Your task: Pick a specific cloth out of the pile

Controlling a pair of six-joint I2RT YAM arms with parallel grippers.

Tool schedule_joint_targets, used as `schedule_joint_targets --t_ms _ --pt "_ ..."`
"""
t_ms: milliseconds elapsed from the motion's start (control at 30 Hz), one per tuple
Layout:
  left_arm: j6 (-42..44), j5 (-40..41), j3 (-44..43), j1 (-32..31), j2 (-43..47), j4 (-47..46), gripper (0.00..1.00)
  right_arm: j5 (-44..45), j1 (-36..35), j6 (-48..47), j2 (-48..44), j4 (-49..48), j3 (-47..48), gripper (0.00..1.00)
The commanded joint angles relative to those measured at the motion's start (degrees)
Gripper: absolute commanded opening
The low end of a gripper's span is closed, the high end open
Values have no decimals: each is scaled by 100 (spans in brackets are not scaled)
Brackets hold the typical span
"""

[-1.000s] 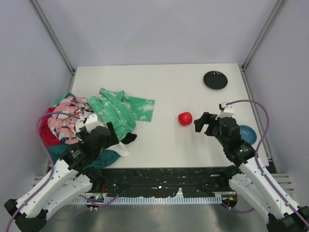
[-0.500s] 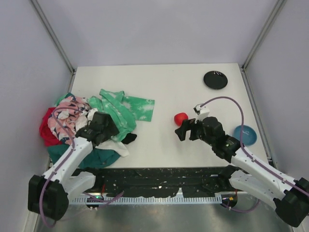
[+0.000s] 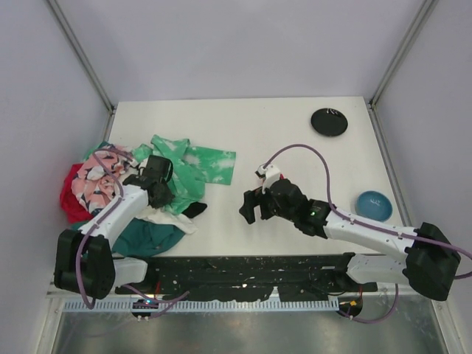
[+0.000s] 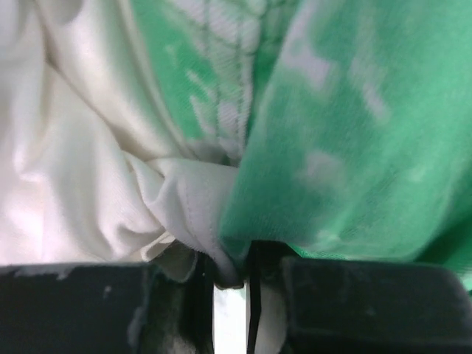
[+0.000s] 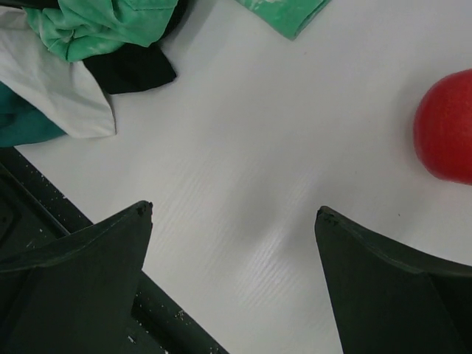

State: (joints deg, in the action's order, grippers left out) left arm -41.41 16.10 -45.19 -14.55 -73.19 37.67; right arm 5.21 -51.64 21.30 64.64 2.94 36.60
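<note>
black limp cloth (image 5: pixel 133 68) pokes flat from under the rumpled pile (image 3: pixel 77 195).

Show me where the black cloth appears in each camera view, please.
Top external: the black cloth peeks out at the near right edge of the pile.
Left wrist: not in it.
Right wrist: black cloth upper left, below the green tie-dye cloth.
Shared landmark: that green tie-dye cloth.

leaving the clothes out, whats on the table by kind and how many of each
ball: 1
bowl: 1
plate: 1
total: 3
</note>
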Motion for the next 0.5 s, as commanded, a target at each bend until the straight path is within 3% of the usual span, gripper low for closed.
schedule_joint_targets --t_ms 0,167,300,467 --pt "352 893 -323 557 558 266 0 42 -398 -256 574 -689 549 95" --pt "362 1878 -815 1005 1683 829 0 -327 -733 -776 1741 -1215 1251 95" --pt "458 1845 -1026 1672 2308 847 0 -749 -813 -934 2892 -1322 2217 95" --pt "564 1546 -1246 2175 2371 917 0 -1031 -918 -1093 4081 -1094 3510 95"
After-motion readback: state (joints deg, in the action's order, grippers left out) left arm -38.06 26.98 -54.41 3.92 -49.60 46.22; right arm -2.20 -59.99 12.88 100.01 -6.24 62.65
